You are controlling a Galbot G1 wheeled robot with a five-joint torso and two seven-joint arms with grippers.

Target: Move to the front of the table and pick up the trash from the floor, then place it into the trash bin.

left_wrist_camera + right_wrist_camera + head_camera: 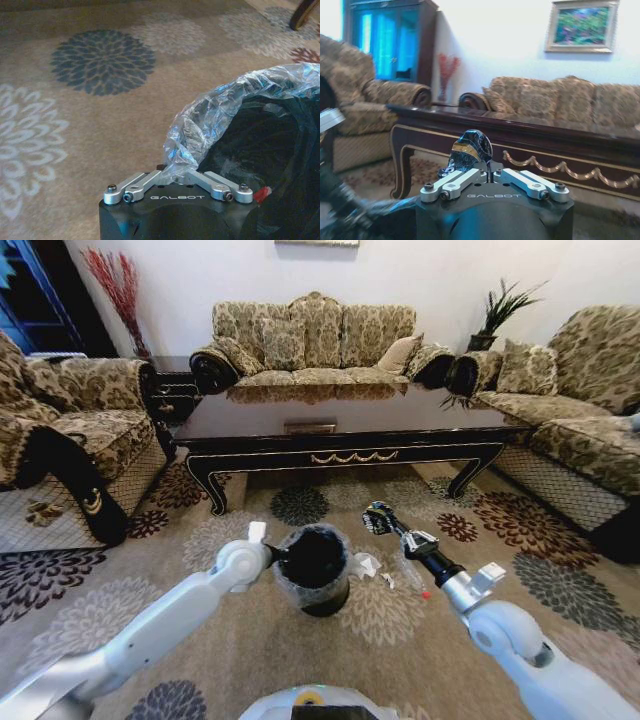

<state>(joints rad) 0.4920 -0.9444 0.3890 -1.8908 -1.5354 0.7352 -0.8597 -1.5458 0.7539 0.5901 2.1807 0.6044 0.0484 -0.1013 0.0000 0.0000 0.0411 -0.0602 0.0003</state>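
The black trash bin [316,570], lined with a clear crinkly bag, stands on the flowered floor [250,650] in front of the dark table [340,418]. My left gripper [272,554] is shut on the bin's bagged rim [200,135], its fingers [142,182] closed around the plastic. My right gripper [386,526] hovers to the right of the bin and above it, shut on a dark shiny crumpled piece of trash [469,147] with a gold streak. A white paper scrap [366,563] and clear plastic [406,570] lie on the carpet right of the bin.
Patterned sofas surround the table: one behind it [310,340], one on the left [70,430], one on the right [580,400]. A small dark side cabinet [172,390] stands at the back left. A tiny red bit [425,594] lies near the plastic.
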